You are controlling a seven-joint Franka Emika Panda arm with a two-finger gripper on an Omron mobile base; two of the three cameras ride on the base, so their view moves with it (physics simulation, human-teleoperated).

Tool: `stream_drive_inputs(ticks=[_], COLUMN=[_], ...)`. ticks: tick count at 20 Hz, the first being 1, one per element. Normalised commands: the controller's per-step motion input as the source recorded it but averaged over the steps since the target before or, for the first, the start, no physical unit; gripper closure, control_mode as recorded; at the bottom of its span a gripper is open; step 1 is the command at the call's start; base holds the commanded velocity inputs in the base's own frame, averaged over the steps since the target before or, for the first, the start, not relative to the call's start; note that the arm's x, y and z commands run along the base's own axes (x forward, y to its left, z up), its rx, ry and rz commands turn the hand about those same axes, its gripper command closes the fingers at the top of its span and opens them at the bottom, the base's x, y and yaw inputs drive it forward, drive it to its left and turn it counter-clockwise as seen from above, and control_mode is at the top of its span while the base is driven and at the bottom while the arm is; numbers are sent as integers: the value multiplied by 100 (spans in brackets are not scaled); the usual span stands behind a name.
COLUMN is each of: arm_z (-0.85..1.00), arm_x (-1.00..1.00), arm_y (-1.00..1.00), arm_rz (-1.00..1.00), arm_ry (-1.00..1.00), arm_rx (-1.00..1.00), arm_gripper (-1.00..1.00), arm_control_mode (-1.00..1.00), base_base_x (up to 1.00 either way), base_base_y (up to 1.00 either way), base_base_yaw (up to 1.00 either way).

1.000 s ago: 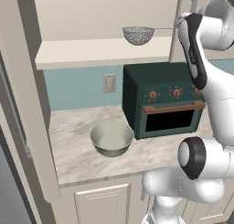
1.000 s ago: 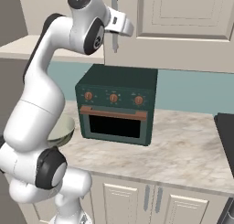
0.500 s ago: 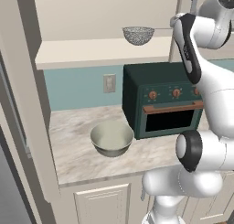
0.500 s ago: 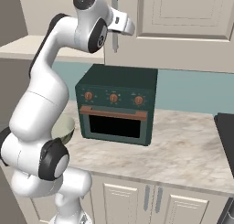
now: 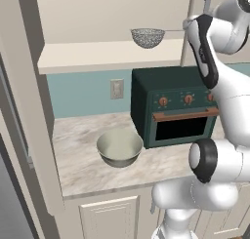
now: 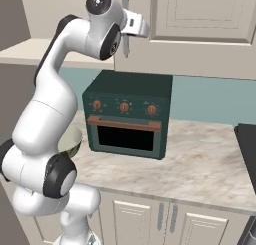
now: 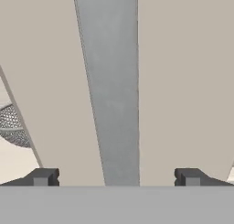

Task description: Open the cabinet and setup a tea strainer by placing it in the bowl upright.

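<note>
My gripper sits right at the cabinet door's silver bar handle, jaws spread wide with the bar between them, gripping nothing. The cabinet is already open on its left side: the tea strainer rests on the shelf inside, above the green toaster oven. The bowl waits on the countertop beside the oven. Grasping the strainer and standing it upright in the bowl both remain undone.
</note>
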Motion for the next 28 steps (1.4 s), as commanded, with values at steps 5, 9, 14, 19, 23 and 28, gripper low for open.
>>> stream_drive_inputs(ticks=[5, 9, 14, 19, 23, 28], arm_z=[-3, 0, 0, 0, 0, 0], arm_x=[25, 27, 20, 25, 25, 18], arm_y=[0, 0, 0, -9, -34, -16], arm_rz=[5, 1, 0, 0, 0, 0], arm_ry=[-5, 0, 0, 0, 0, 0], arm_rx=[0, 0, 0, 0, 0, 0], arm_gripper=[100, 100, 100, 100, 100, 100], arm_control_mode=[-100, -100, -100, -100, -100, -100], base_base_x=[0, 0, 0, 0, 0, 0], base_base_y=[0, 0, 0, 0, 0, 0], base_base_yaw=[0, 0, 0, 0, 0, 0])
